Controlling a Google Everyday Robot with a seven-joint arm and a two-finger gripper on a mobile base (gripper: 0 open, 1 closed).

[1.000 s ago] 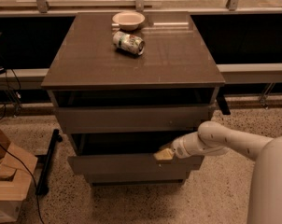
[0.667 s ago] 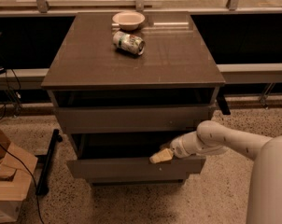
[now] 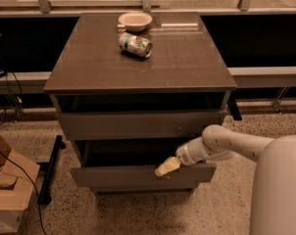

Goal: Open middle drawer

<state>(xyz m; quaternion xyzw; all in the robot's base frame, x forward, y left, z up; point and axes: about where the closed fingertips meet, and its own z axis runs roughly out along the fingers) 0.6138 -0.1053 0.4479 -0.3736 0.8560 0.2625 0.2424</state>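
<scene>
The middle drawer [image 3: 133, 177] is a flat grey-brown front, pulled partly out of the cabinet, with a dark gap above it. My gripper [image 3: 166, 167] rests at the top edge of this front, right of its centre. My white arm [image 3: 226, 146] reaches in from the lower right. The wider top drawer front [image 3: 138, 125] sits above, out only a little. The bottom front is mostly hidden under the middle one.
A pale bowl [image 3: 135, 20] and a can [image 3: 135, 44] lying on its side are on the cabinet top [image 3: 187, 62]. A cardboard box [image 3: 6, 195] and a black stand leg [image 3: 51, 168] are on the floor to the left. A railing runs behind.
The middle drawer front has slid further out toward the camera. My gripper has moved with it, down and slightly left.
</scene>
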